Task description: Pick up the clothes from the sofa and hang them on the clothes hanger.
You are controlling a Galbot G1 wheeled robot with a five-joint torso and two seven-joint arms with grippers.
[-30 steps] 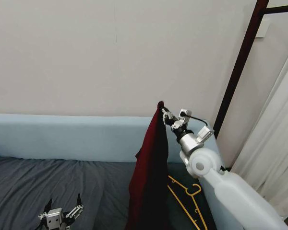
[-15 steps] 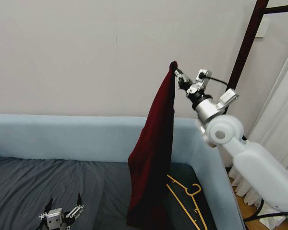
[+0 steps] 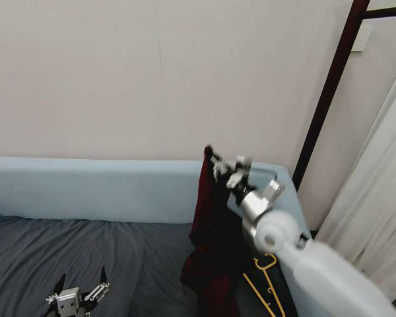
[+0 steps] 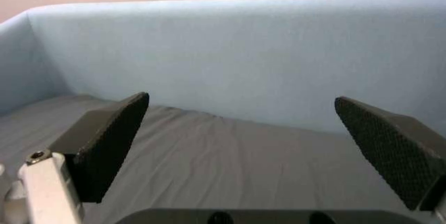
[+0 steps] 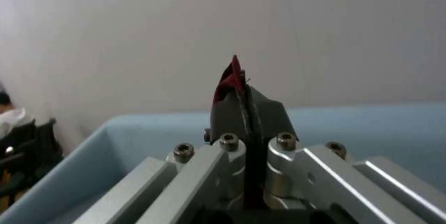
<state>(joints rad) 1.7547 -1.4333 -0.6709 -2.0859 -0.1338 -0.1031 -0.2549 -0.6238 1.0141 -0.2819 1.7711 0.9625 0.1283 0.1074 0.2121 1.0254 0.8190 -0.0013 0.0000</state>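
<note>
Dark red garment [image 3: 208, 228] — hanging limp, vertical

pale wall [image 3: 119, 79], white curtain [image 3: 377, 218] beside it

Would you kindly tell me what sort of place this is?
Likely a living room, real or staged: a pale blue sofa, a dark clothes rack beside a white curtain, and a red garment held up by the right gripper.

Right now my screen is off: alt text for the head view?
The right gripper holds a dark red garment by its top over the blue sofa. A yellow hanger lies on the seat; the open left gripper hovers lower left.
</note>
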